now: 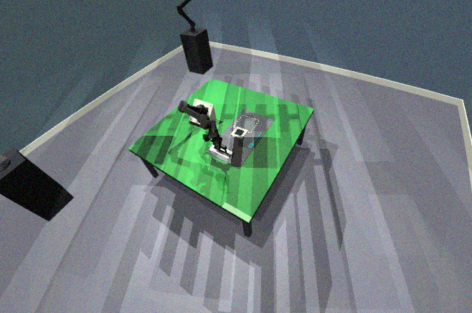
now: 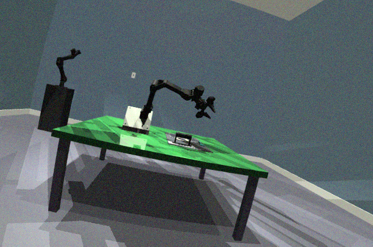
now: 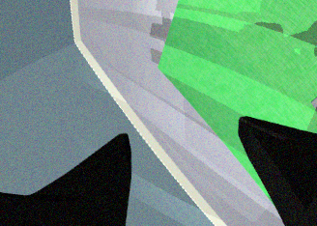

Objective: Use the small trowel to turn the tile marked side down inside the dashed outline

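The tile, cream with a dark square facing up, lies flat on the grey mat, at the near edge of the dashed outline. Whether it overlaps the line is hard to tell. What appears to be the trowel, a pale plate with a raised dark handle, rests at the mat's near end. My gripper is open and empty, high above the table and beyond the trowel in the exterior view. Only its dark fingers, floor, wall and table show between and around them in the wrist view.
A teal strip lies along the mat's right side. A white upright board stands by my arm's base. The green table's edge is in view. A second arm stands on a black pedestal away from the table.
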### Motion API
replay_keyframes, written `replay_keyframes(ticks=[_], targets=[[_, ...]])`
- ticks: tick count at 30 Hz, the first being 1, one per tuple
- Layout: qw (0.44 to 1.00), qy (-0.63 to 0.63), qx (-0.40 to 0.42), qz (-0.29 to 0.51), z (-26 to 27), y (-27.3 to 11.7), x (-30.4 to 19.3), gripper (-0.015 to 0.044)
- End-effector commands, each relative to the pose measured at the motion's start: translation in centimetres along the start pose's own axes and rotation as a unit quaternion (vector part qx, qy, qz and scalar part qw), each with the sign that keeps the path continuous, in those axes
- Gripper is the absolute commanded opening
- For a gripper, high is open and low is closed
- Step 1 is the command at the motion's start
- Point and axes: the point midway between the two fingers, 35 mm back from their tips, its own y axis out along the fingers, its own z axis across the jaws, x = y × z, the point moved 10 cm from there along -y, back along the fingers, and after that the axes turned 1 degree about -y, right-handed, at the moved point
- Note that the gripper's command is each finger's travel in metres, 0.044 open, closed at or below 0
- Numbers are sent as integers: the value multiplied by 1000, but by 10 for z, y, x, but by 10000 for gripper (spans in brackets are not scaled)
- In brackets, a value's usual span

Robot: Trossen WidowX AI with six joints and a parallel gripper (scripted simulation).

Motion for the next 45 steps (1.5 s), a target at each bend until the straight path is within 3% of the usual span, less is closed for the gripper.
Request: replay_keyframes(ticks=[1, 22, 45], targets=[[998, -56, -25, 7, -9, 2, -4, 270], [911, -376, -146, 88, -56, 0, -16, 270], [682, -656, -230, 225, -103, -14, -16, 270]])
